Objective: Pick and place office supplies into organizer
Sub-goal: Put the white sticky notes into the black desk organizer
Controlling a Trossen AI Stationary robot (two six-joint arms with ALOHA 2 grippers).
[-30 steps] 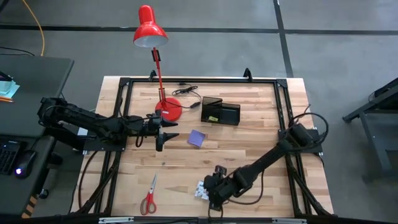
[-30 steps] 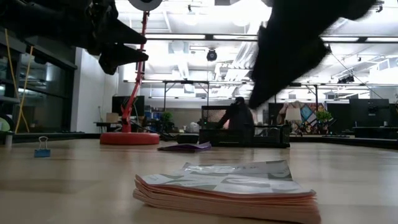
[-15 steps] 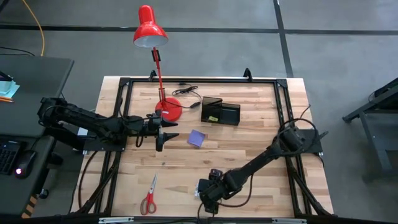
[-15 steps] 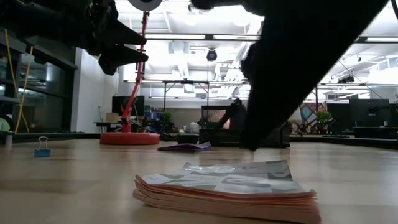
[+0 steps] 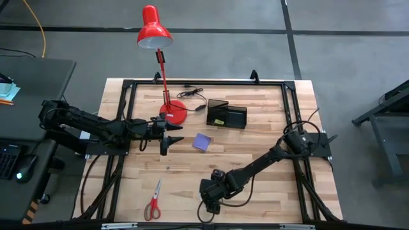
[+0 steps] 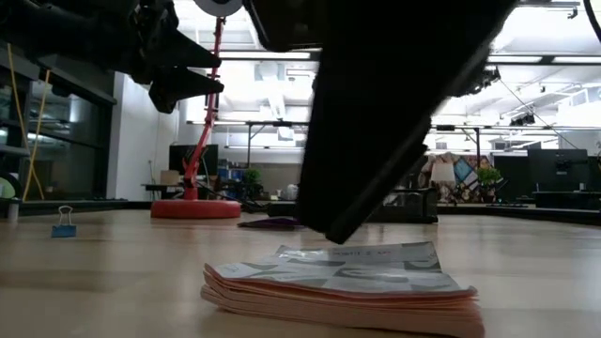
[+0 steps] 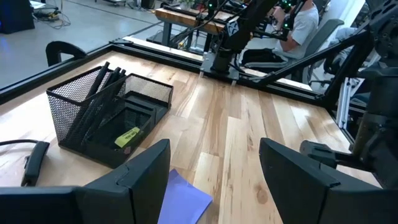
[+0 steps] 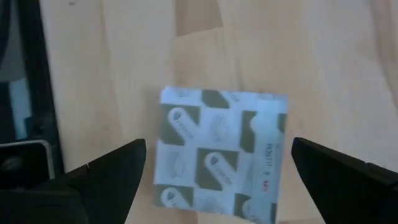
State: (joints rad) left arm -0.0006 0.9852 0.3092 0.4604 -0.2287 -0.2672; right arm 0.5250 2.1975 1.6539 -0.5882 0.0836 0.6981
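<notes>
The white-blue patterned packet lies flat on the wood near the table's near edge. My right gripper hovers open just above it, one finger on either side, and hides most of it in the high view. My left gripper waits open in the air beside the lamp base, with the purple notepad to its right. The black mesh organizer stands farther back, holding black pens and a yellow piece. The red-handled scissors lie near the front left.
The red desk lamp stands on its base at the far left of the work area, with a black cable beside it. A small blue binder clip sits on the left of the table. A black frame rail runs along the near edge.
My right gripper has moved toward the table's left and near edge and now stands over the packet, filling more of the low view. The packet has stayed in place.
</notes>
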